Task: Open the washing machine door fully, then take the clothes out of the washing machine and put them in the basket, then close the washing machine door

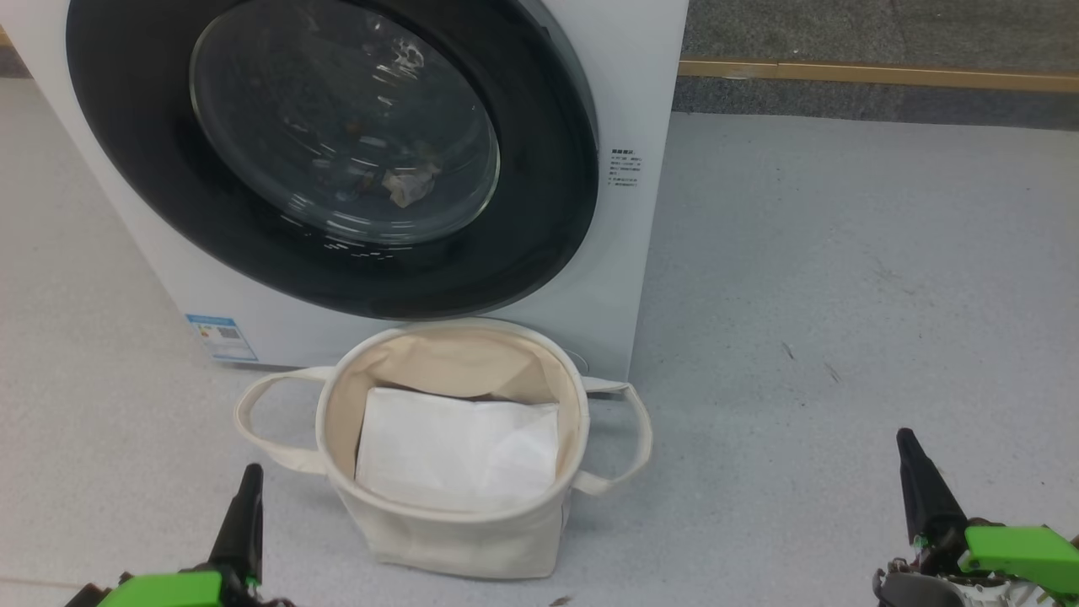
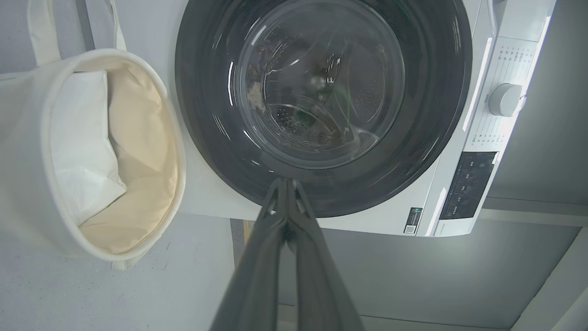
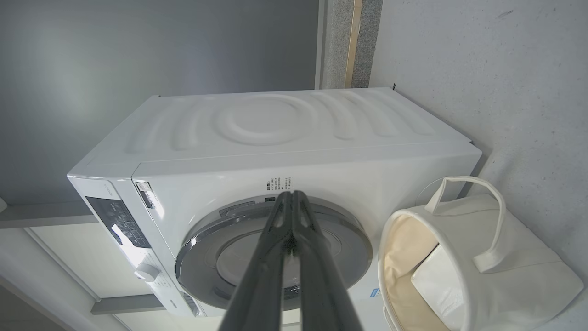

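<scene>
Washing machine (image 1: pixel 630 101) on speckled grey floor (image 1: pixel 843 295), basket (image 1: pixel 459 539) touching front.

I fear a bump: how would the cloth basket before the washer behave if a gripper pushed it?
The basket probably slides or tips easily: it looks light, with a flat white sheet inside, on smooth floor. Its soft wall would likely dent rather than resist. The loop handles look floppy.
</scene>
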